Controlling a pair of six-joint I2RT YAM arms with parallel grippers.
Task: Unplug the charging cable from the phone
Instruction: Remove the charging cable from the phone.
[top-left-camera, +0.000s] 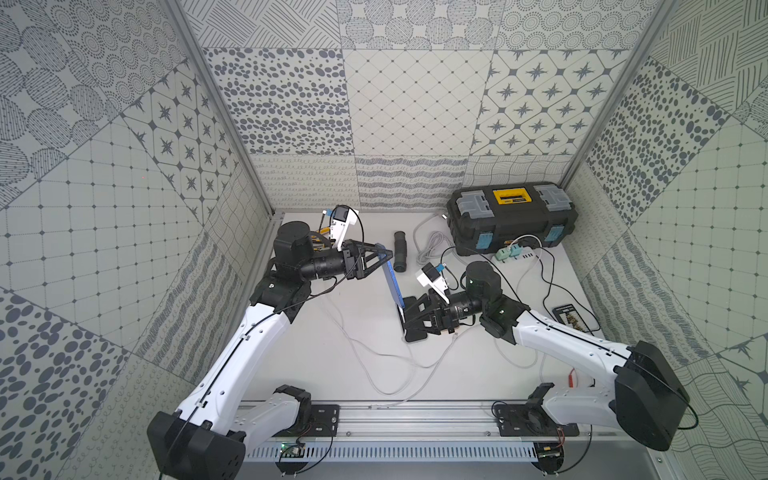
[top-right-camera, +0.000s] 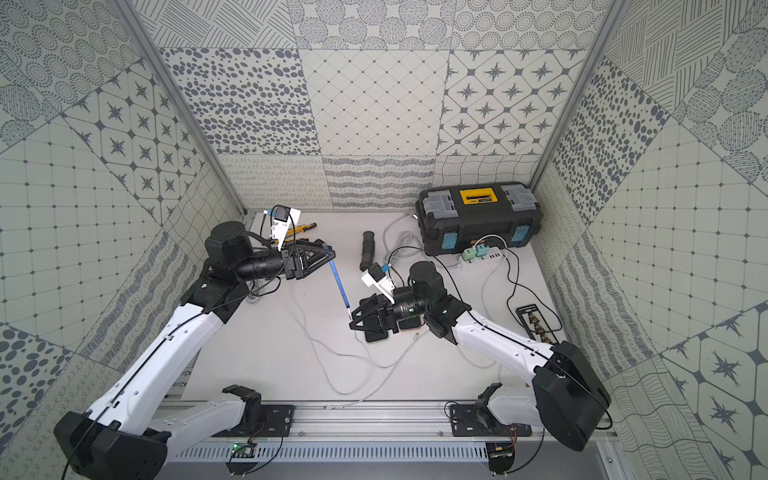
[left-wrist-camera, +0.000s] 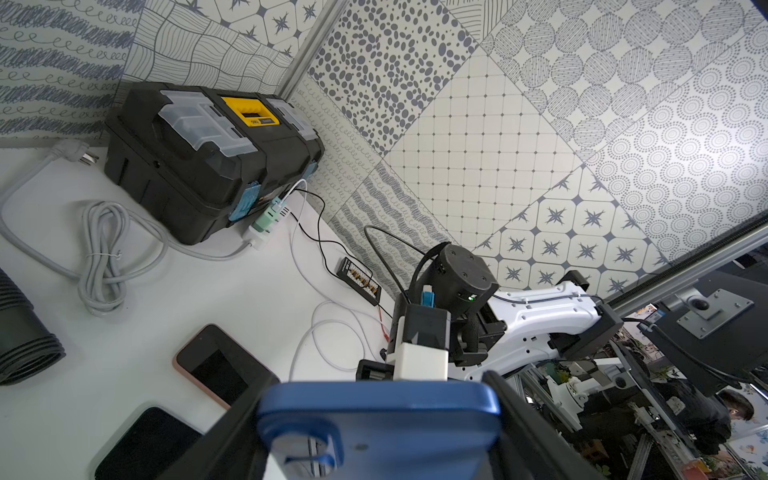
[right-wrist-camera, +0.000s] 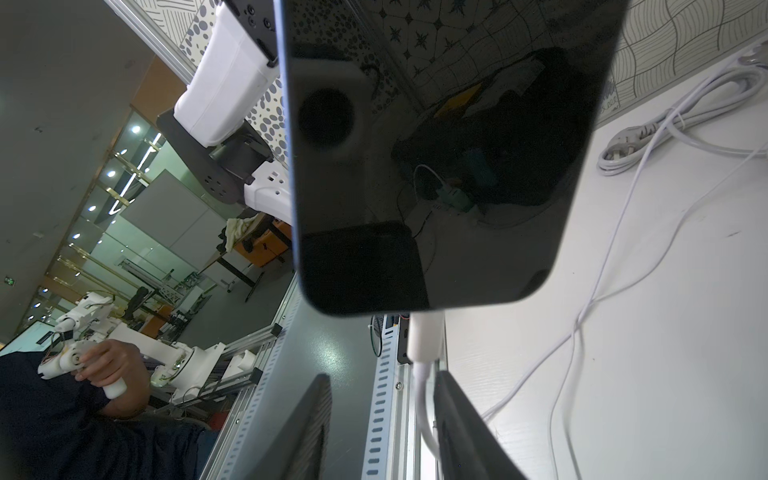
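In front of the toolbox (top-left-camera: 513, 220), the left gripper (top-left-camera: 388, 254) is clamped on the top end of the blue phone (top-left-camera: 392, 278), which is held off the table (top-left-camera: 316, 357), while the right gripper (right-wrist-camera: 382, 378) has its jaws partly apart astride the charging cable plug (right-wrist-camera: 424, 336) seated in the phone's bottom end.

Blue dark-screened phone (top-left-camera: 394, 282) aloft, edge-on and tilted, white charging cable (right-wrist-camera: 424, 338) plugged into its bottom port.

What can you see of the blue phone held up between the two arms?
The blue phone has a blue casing and a glossy black screen, dark. The left pincer clamps its top end, holding it steeply tilted above the table. A white charging plug sits in its bottom end, between the open jaws of the right pincer.
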